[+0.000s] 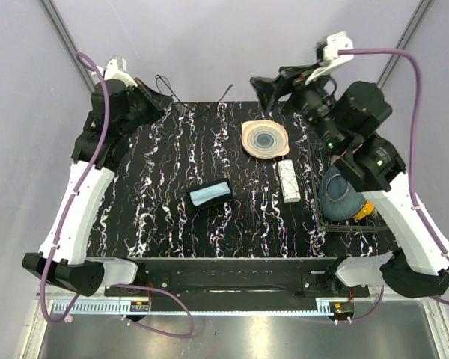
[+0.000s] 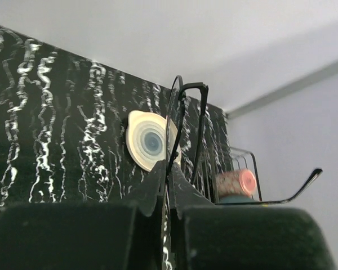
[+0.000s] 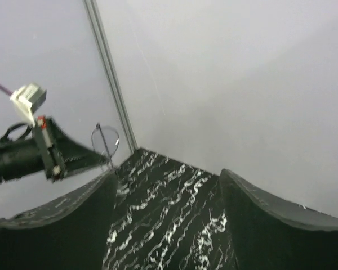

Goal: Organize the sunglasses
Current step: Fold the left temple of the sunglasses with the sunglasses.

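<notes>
The sunglasses (image 1: 172, 91) have a thin dark wire frame and lenses that look clear. My left gripper (image 1: 162, 100) is shut on the frame and holds them in the air over the table's far left corner. In the left wrist view the frame (image 2: 186, 112) stands up out of the shut jaws of my left gripper (image 2: 170, 175), and one arm (image 2: 304, 183) sticks out to the right. The right wrist view shows one lens (image 3: 105, 140) at the left. My right gripper (image 1: 273, 91) is open and empty at the far edge, with nothing between the fingers in its own view (image 3: 166, 185).
An open black case with a pale blue lining (image 1: 211, 194) lies mid-table. A white oblong box (image 1: 288, 179) lies right of it. A peach dish with a blue centre (image 1: 265, 138) sits behind. A wire basket (image 1: 319, 218) at the right edge holds a blue object (image 1: 340, 191).
</notes>
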`<move>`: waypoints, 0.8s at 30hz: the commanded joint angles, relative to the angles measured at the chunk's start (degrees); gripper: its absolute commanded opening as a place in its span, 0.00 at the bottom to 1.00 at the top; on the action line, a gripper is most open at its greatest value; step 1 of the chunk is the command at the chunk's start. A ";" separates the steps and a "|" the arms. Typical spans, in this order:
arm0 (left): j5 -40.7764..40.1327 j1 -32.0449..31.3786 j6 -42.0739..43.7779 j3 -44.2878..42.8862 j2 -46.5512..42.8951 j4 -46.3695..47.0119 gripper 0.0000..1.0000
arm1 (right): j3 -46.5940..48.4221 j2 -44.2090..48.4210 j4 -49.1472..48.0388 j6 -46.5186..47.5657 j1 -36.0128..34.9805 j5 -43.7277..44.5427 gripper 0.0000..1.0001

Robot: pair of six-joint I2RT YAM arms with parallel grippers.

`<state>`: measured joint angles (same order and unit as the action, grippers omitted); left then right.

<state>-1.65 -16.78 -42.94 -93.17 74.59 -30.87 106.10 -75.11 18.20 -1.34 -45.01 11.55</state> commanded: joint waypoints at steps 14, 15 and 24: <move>46.37 1.48 20.26 3.25 -11.04 4.67 0.00 | 12.10 -10.14 5.01 -2.70 5.73 -57.82 0.15; 47.95 1.48 20.09 3.51 -11.56 5.81 0.00 | 12.46 -11.27 5.01 -2.70 5.73 -60.65 0.16; 37.56 2.18 17.37 -0.52 -10.69 -1.01 0.00 | 12.20 -11.82 7.73 -3.83 8.71 -46.49 0.19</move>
<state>43.05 -15.44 -24.43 -89.71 63.51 -29.43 118.04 -88.95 25.74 -4.21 -39.07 -47.13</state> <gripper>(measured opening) 0.028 0.221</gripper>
